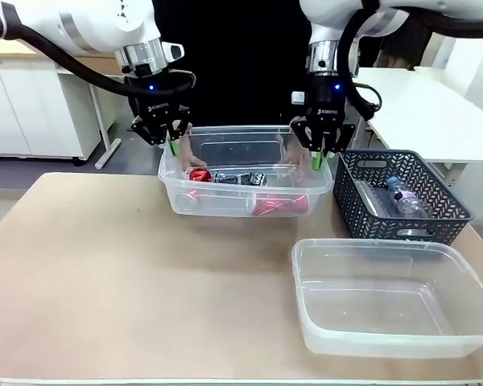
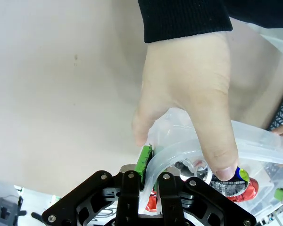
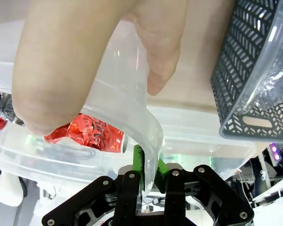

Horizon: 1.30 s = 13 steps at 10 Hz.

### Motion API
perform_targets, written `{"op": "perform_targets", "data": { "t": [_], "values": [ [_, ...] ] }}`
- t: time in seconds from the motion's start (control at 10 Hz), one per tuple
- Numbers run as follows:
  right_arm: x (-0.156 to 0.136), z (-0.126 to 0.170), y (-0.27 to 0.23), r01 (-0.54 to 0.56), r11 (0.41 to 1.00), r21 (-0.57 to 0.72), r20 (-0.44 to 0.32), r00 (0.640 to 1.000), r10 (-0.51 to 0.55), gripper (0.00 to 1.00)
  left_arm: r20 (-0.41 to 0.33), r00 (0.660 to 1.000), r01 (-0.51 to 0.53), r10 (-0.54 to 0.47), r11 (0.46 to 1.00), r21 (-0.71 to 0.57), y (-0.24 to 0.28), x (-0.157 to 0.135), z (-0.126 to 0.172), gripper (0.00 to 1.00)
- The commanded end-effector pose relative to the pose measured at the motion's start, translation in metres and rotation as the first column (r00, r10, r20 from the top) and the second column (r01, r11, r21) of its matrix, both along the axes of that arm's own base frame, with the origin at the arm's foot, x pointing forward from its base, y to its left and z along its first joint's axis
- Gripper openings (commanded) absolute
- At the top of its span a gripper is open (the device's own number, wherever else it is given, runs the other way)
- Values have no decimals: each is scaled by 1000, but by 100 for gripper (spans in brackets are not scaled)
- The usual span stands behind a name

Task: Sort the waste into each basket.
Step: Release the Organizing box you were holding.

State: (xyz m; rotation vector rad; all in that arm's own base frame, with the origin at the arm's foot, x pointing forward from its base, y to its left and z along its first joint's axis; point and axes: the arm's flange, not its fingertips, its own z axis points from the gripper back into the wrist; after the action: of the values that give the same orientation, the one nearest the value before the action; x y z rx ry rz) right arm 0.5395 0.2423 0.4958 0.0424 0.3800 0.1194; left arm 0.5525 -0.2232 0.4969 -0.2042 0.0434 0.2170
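Both short ends of the far tub [image 1: 217, 203] are blocked by the left hand [image 1: 171, 145] and right hand [image 1: 319, 156] clamped on its rim beside a person's hands [image 2: 188, 89], the grey basket [image 1: 402, 223] crowds its right, while the front-left bench [image 1: 129, 273] and the near tub [image 1: 370, 244] top lie open.

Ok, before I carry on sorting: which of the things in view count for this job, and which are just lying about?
Job: far tub, gripped at its rim by left tool and right tool, person's hands on it too; crushed cans inside; empty near tub; grey lattice basket holding the bottles.
Lying about: white cabinets behind.
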Motion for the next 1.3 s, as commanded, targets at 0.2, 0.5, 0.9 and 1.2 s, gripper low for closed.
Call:
{"op": "perform_targets", "data": {
  "t": [0.2, 0.5, 0.9, 1.2],
  "values": [
    [-29, 16, -22, 57, 994, 99, 123, 990, -69, 100, -9, 1000, -6, 6, 999, -34, -6, -1, 5, 100],
    [-36, 23, -32, 93, 988, 120, 165, 980, -112, 89, 26, 999, -17, 19, 999, -47, -3, -12, 16, 100],
    [-38, 23, -31, 85, 981, 175, 274, 953, -132, 100, 57, 998, -9, 12, 999, -54, -3, -23, 22, 100],
    [-28, 29, -27, 107, 984, 141, 256, 956, -141, 100, 40, 999, -1, 2, 999, -36, -5, -12, 27, 100]
  ]
}}
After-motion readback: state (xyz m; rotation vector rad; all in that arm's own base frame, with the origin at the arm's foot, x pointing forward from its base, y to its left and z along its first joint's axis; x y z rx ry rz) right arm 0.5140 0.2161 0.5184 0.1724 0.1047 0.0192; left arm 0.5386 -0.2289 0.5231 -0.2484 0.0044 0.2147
